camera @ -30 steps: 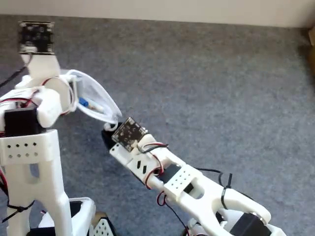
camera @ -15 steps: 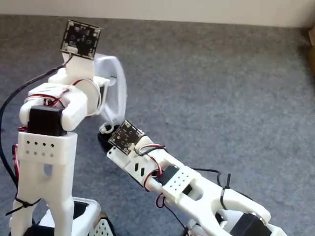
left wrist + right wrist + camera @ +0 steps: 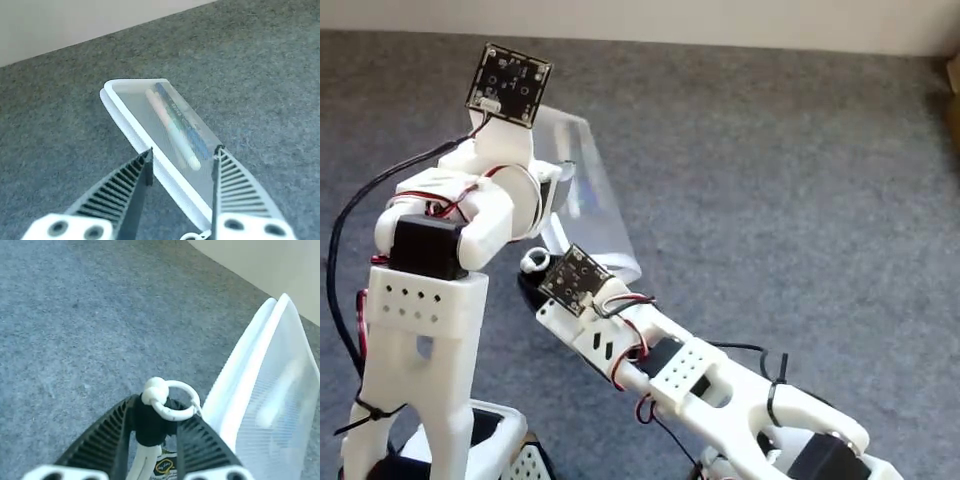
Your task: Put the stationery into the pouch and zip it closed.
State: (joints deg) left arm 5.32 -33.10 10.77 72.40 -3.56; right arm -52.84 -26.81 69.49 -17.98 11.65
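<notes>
A translucent white pouch [image 3: 592,205] stands tilted above the grey carpet, with pens [image 3: 176,125] showing through its mesh side. My left gripper [image 3: 182,152] is open, with the pouch [image 3: 150,112] beyond its fingers. At the pouch's lower end, the right gripper [image 3: 532,272] is shut on the zipper pull. In the right wrist view, the pull's white ring [image 3: 173,401] and knot stick out above the right gripper [image 3: 157,415], and the pouch [image 3: 272,385] rises just beside them.
Grey carpet [image 3: 790,190] stretches open to the right and far side. A pale wall [image 3: 670,18] runs along the far edge. The left arm's base crowds the near left, and the right arm's white body [image 3: 720,385] crosses the near middle.
The left arm has risen and turned, and the pouch has swung up and to the right until it stands more upright. The right gripper has stayed almost in place on the zipper pull.
</notes>
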